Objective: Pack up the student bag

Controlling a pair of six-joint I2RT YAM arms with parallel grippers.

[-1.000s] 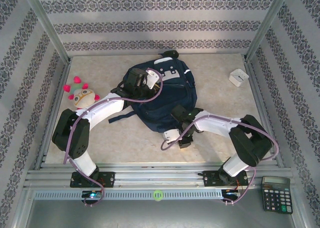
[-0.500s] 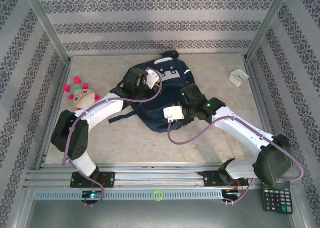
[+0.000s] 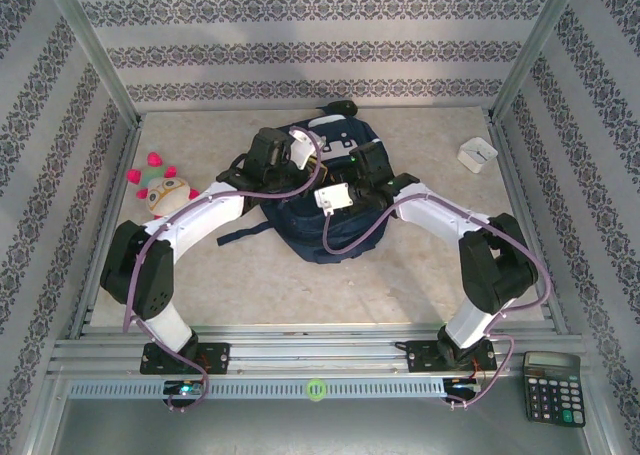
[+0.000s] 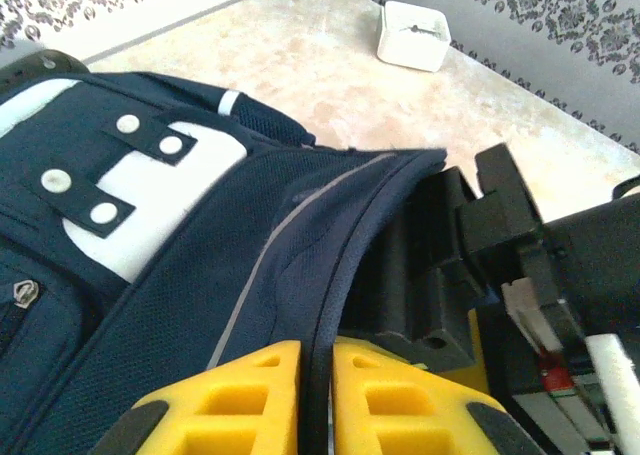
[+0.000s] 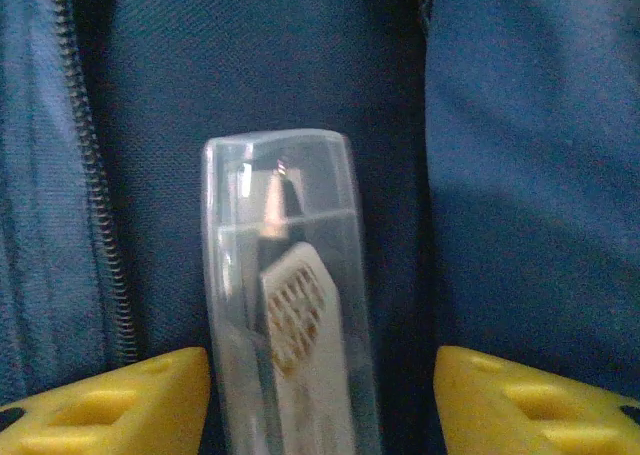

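The student bag [image 3: 300, 237] is a navy-blue fabric backpack with white patches bearing snap studs, thin light stripes and dark straps. It lies flat at the centre of the table [image 3: 440, 265], front face up. One compartment is unzipped; a clear plastic case [image 5: 285, 305] sits in the opening.

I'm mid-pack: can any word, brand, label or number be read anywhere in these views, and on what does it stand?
No text can be read.
On the calculator: keys and display too small to read.
In the clear plastic case: a patterned item, blurred, no legible wording.
On the backpack: white patches carry only snaps, no lettering.
On the white box: a dark mark, too small to make out.
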